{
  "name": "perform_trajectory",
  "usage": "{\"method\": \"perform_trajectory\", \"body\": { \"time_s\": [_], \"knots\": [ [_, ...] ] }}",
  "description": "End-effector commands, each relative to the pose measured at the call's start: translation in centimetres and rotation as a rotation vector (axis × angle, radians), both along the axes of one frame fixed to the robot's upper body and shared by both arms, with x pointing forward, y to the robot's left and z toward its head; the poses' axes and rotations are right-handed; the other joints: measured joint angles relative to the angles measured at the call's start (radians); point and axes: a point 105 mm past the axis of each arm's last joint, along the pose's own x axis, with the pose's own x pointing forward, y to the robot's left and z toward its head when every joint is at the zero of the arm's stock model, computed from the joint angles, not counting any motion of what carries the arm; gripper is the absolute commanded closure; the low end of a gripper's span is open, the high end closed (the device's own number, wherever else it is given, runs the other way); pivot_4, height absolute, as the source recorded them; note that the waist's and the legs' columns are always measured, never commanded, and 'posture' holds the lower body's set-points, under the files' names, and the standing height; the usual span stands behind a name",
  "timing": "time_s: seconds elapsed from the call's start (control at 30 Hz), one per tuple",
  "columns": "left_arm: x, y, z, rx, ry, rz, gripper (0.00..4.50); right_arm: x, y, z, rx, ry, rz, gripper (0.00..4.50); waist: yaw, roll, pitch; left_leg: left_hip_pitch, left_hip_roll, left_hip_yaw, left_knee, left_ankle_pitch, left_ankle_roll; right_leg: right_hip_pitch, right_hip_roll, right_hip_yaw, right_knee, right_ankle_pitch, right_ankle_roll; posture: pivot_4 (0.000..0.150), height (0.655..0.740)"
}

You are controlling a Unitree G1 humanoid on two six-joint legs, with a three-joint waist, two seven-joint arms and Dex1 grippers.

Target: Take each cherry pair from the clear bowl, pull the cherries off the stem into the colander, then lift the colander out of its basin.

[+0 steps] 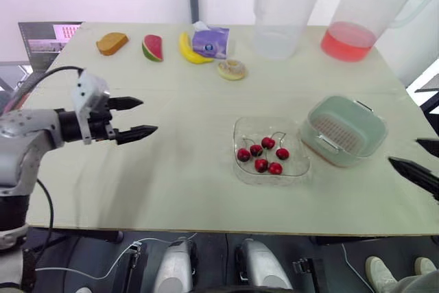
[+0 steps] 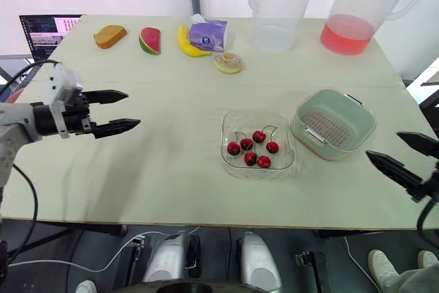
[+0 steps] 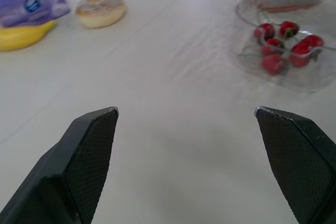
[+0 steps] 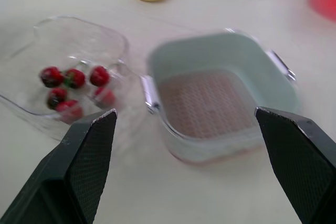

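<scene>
Left wrist view shows the left gripper (image 3: 186,109) spread wide and empty over the table (image 1: 171,190); the right gripper (image 2: 384,145) is equally splayed, holding nothing, near the colander (image 1: 346,128). Cherries (image 1: 261,156) lie in the clear bowl (image 1: 236,143) just beside it. The purple packet (image 1: 210,40) carries a blue label too small to read.

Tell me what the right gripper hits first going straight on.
The right gripper would likely meet the colander first; it lies dead ahead in the wrist view, though height is unclear.
</scene>
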Motion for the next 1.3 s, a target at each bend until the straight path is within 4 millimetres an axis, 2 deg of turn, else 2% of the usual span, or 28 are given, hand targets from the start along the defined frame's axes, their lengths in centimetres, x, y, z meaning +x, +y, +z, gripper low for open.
{"method": "perform_trajectory", "body": {
  "time_s": [0.03, 0.13, 0.27, 0.43, 0.57, 0.7, 0.8, 0.87, 1.3],
  "knots": [
    [-1.6, -2.9, 0.7, 0.029, -0.013, -0.162, 0.13, 0.6, 3.7, 0.9, -0.044, 0.022, 0.127, 0.00, 0.000, 0.000, 0.000, 0.000, 0.000, 0.000, 0.000, 0.000, 0.000, 0.000, 0.000, 0.000, 0.000, 0.000, 0.000, 0.150, 0.7400],
    [-3.1, -4.9, 0.0, 0.061, 0.027, -0.281, 0.13, 1.4, 6.9, 0.6, -0.120, 0.127, 0.241, 0.00, 0.001, 0.000, 0.000, 0.000, 0.000, 0.000, 0.001, 0.000, 0.000, 0.000, 0.000, 0.001, 0.001, 0.000, 0.000, 0.150, 0.7400],
    [-3.7, -6.4, -0.7, 0.089, 0.041, -0.359, 0.13, 2.9, 9.8, 1.0, -0.247, 0.187, 0.348, 0.00, 0.001, 0.000, 0.000, 0.000, 0.000, 0.000, 0.002, 0.000, 0.000, -0.001, 0.000, 0.001, 0.002, 0.000, 0.000, 0.150, 0.7400],
    [-3.6, -7.3, -1.1, 0.087, 0.058, -0.397, 0.13, 5.7, 11.5, 1.2, -0.385, 0.224, 0.390, 0.00, 0.001, 0.000, 0.001, -0.003, 0.000, 0.000, 0.003, 0.000, 0.000, -0.005, 0.000, 0.001, 0.002, 0.000, -0.001, 0.150, 0.7400],
    [-3.4, -7.9, -1.4, 0.095, 0.047, -0.411, 0.13, 6.9, 13.4, 0.5, -0.515, 0.281, 0.506, 0.00, 0.002, 0.000, 0.001, -0.009, 0.000, 0.001, 0.004, 0.000, 0.000, -0.011, -0.001, 0.001, 0.005, 0.000, -0.001, 0.150, 0.7400],
    [-3.0, -8.1, -1.3, 0.094, 0.018, -0.406, 0.13, 8.4, 13.9, -0.3, -0.632, 0.315, 0.537, 0.00, 0.001, 0.000, 0.001, -0.009, 0.000, 0.002, 0.005, 0.000, 0.000, -0.014, 0.000, 0.002, 0.007, 0.000, -0.001, 0.150, 0.7400],
    [-2.9, -8.2, -1.3, 0.092, 0.001, -0.406, 0.00, 8.6, 14.2, -0.9, -0.667, 0.347, 0.582, 0.77, 0.004, 0.000, 0.001, -0.010, 0.000, 0.002, 0.005, 0.000, 0.000, -0.014, -0.001, 0.002, 0.008, 0.000, -0.001, 0.150, 0.7400],
    [-2.9, -8.3, -1.4, 0.090, -0.003, -0.405, 0.00, 8.7, 14.4, -1.4, -0.685, 0.366, 0.613, 1.76, 0.003, 0.000, 0.001, -0.010, 0.000, 0.003, 0.005, 0.000, 0.000, -0.014, -0.001, 0.002, 0.008, 0.000, -0.001, 0.150, 0.7400],
    [-2.7, -8.9, -1.6, 0.072, -0.015, -0.394, 0.00, 8.7, 14.1, -4.8, -0.771, 0.468, 0.712, 1.76, 0.002, 0.000, 0.001, -0.010, 0.000, 0.003, 0.005, 0.000, 0.000, -0.014, -0.001, 0.002, 0.009, 0.000, -0.001, 0.150, 0.7400]
  ]
}}
